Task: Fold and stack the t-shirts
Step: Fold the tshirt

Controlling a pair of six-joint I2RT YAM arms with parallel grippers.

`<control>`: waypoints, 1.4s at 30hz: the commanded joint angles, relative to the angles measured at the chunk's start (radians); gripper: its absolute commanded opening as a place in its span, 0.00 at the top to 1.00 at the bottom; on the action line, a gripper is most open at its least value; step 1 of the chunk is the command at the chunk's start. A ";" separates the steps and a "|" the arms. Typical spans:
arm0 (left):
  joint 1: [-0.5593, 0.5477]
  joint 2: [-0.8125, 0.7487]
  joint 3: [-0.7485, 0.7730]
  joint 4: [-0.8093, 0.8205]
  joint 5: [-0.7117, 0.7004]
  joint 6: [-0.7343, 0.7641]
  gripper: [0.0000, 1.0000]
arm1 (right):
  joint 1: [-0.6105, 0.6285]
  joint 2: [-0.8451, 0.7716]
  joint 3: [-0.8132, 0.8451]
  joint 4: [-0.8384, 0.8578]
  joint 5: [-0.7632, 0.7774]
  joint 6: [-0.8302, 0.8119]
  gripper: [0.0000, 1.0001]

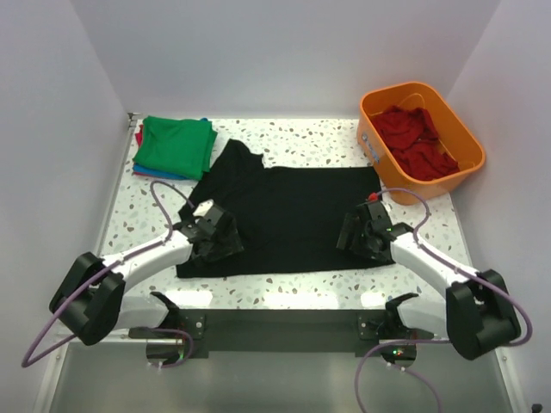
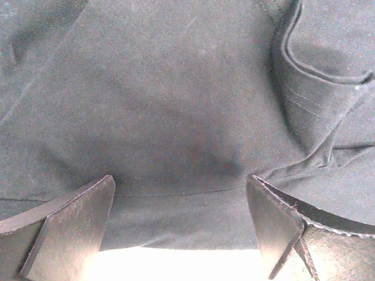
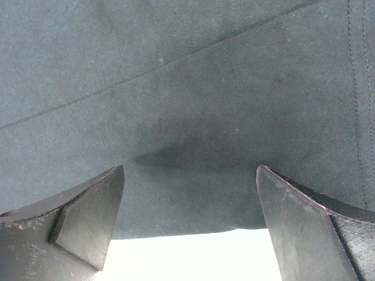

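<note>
A large black t-shirt (image 1: pixel 284 215) lies spread flat in the middle of the table, its collar end pointing to the far left. My left gripper (image 1: pixel 213 231) hovers open over the shirt's near left part; in the left wrist view black cloth (image 2: pixel 176 117) fills the frame, with a sleeve fold (image 2: pixel 316 88) at the right and the near hem between the wide-apart fingers (image 2: pixel 76 216). My right gripper (image 1: pixel 368 231) stands open over the near right corner, black cloth (image 3: pixel 187 88) under it, nothing held. Folded green, blue and red t-shirts (image 1: pixel 176 146) are stacked at the far left.
An orange tub (image 1: pixel 466 144) at the far right holds crumpled red cloth (image 1: pixel 417 142). White walls close in the table on three sides. Speckled tabletop (image 1: pixel 293 284) shows along the near edge in front of the black shirt.
</note>
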 commanded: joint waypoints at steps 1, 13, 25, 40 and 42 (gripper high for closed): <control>-0.073 -0.005 -0.106 -0.275 0.144 -0.198 0.00 | -0.004 -0.096 -0.060 -0.188 -0.035 0.094 0.01; -0.094 -0.174 0.129 -0.436 0.005 -0.219 0.00 | -0.004 -0.272 0.008 -0.291 0.031 0.087 0.01; 0.154 0.254 0.735 -0.114 -0.049 0.329 0.00 | -0.004 -0.022 0.426 -0.127 0.078 -0.073 0.01; 0.297 1.020 1.449 -0.232 -0.109 0.426 0.17 | -0.009 0.301 0.645 -0.040 0.270 -0.111 0.01; 0.297 1.047 1.449 -0.207 -0.098 0.424 0.19 | -0.010 0.349 0.664 -0.023 0.301 -0.108 0.01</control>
